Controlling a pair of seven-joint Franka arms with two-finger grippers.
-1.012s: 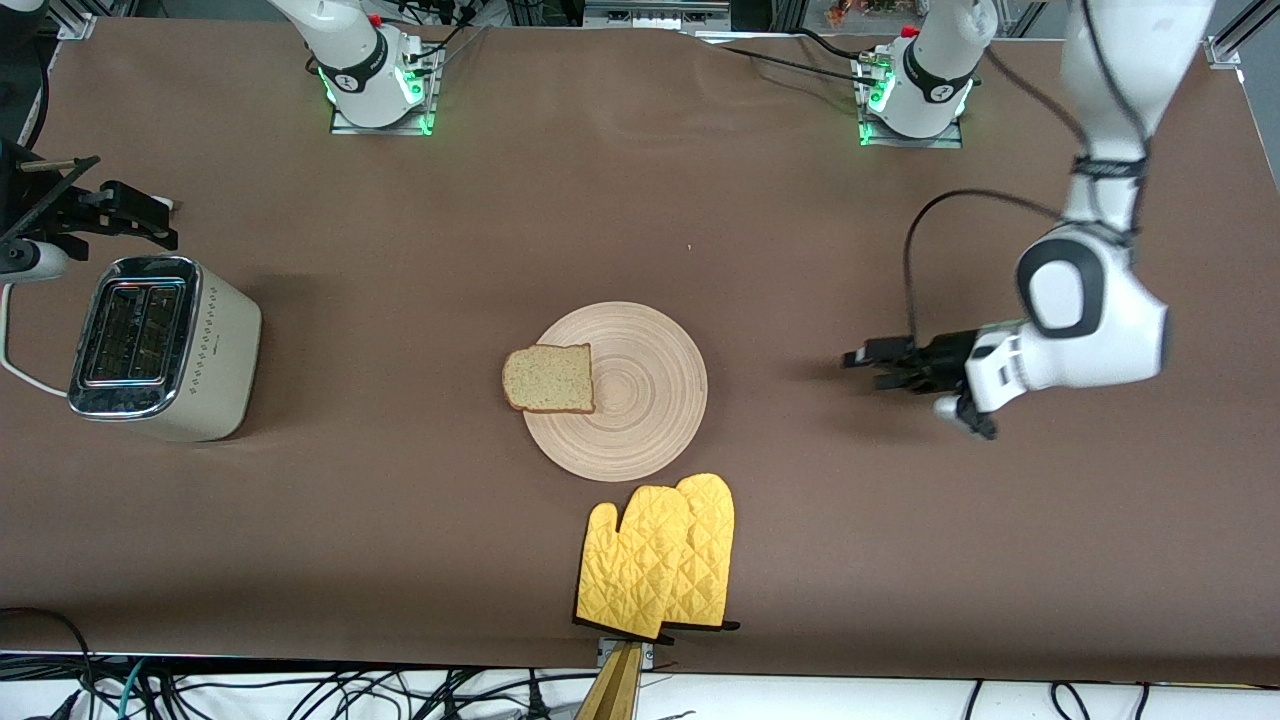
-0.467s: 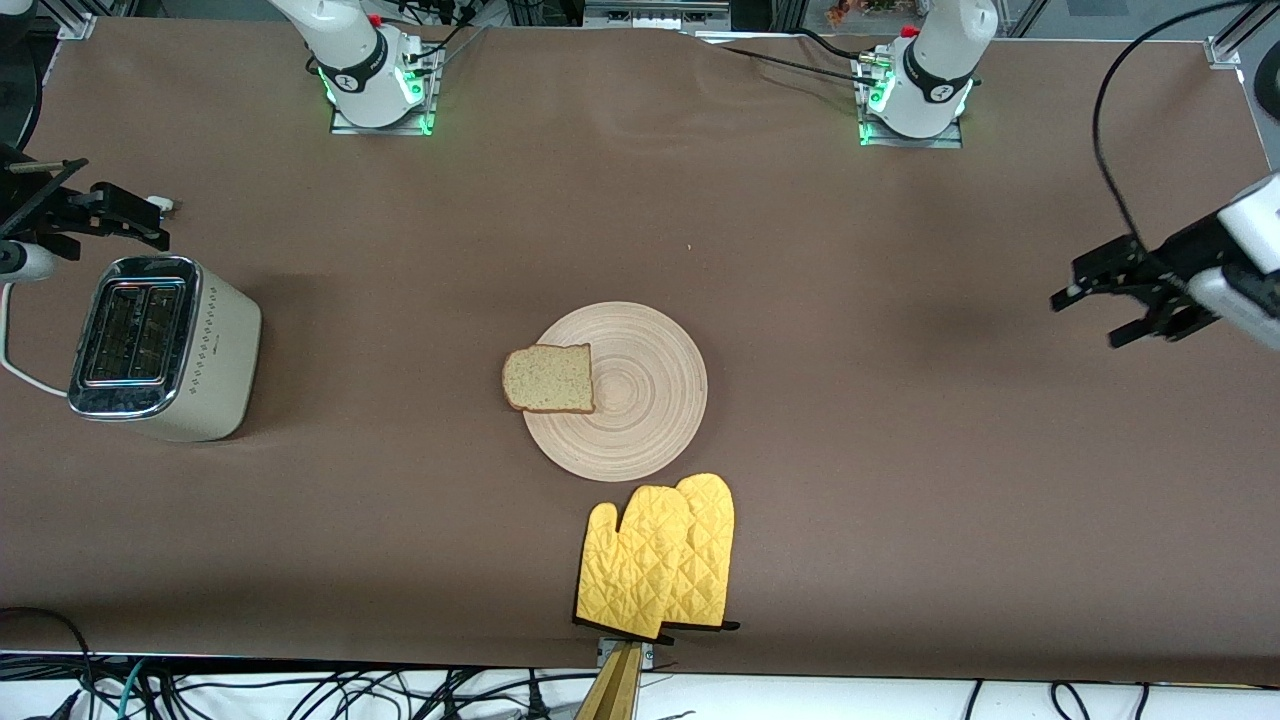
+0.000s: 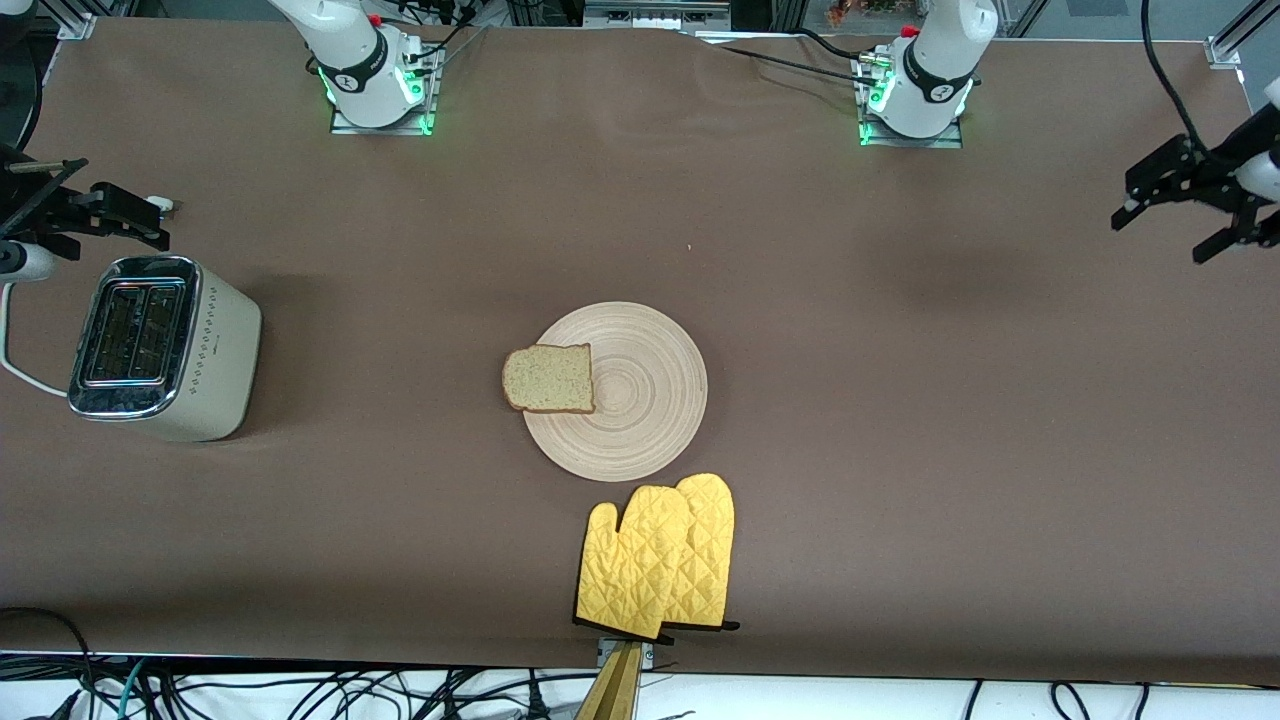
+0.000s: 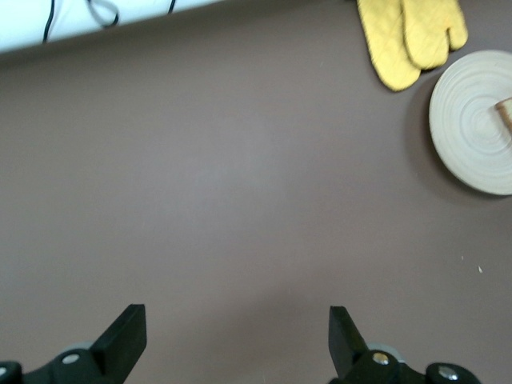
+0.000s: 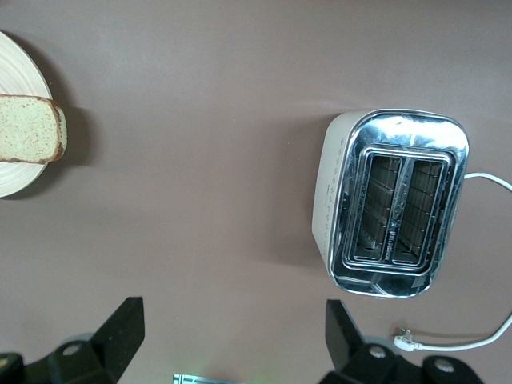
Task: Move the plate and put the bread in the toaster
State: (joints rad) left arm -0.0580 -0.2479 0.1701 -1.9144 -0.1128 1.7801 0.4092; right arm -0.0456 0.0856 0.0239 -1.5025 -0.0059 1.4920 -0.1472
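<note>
Right claw (image 3: 95, 208) wide open, holding nothing, hovering just past the toaster (image 3: 160, 345) at its end of the table. Bread (image 3: 548, 379) overhangs the plate (image 3: 640, 395) rim, mid-table, mitts (image 3: 660, 560) just beside. Left claw (image 3: 1190, 205) wide, empty, well clear. Risk: dragging the plate could tip the bread off.

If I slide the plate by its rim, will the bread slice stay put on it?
Probably not reliably. The bread overhangs the plate's edge toward the toaster's end, so a jerk could tip it off. The plate looks flat, rigid and rimless, so nothing would stop the slice from sliding.
</note>
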